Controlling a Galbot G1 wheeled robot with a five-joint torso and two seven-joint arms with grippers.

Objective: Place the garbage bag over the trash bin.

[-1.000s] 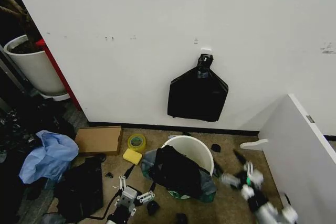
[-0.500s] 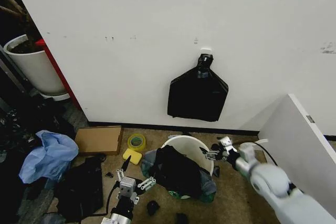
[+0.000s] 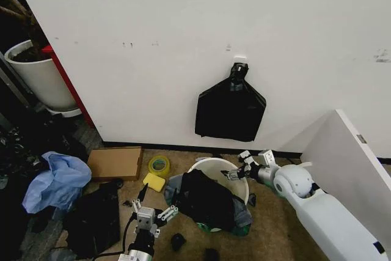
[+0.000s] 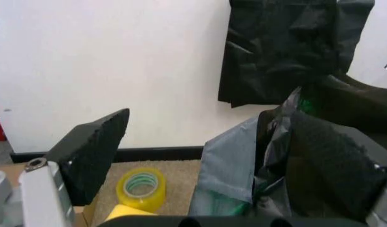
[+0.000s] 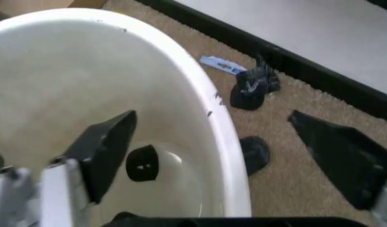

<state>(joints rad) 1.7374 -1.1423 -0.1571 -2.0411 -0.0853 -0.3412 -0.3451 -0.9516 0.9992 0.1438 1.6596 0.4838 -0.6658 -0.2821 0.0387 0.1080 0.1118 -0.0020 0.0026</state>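
At floor level, head view: the trash bin is standing by the wall, below the black bundle hanging at 12 o'clock from it.
Garbage bag, head view: the garbage bag is lying heaped over the bin's near rim and outer side, from about 6 to 9 o'clock, with the far rim bare.
Right gripper, head view: the right gripper is hovering at the bin's 2 o'clock rim, jaws spread and holding nothing.
Left gripper, head view: the left gripper is waiting low at 8 o'clock of the bin, jaws apart and empty, just beside the bag's edge.
Clutter, head view: a yellow tape roll and a cardboard piece are lying toward 10 o'clock of the bin.
Left wrist view: 2 open fingers are framing the tape roll on one side and the bag's grey-black folds on the other.
Right wrist view: the open fingers are straddling the white rim, 1 inside over the bare interior, 1 outside over the carpet.
Progress: I judge the bag draped but not lining the bin; opening it and stretching it around the whole rim is what remains.
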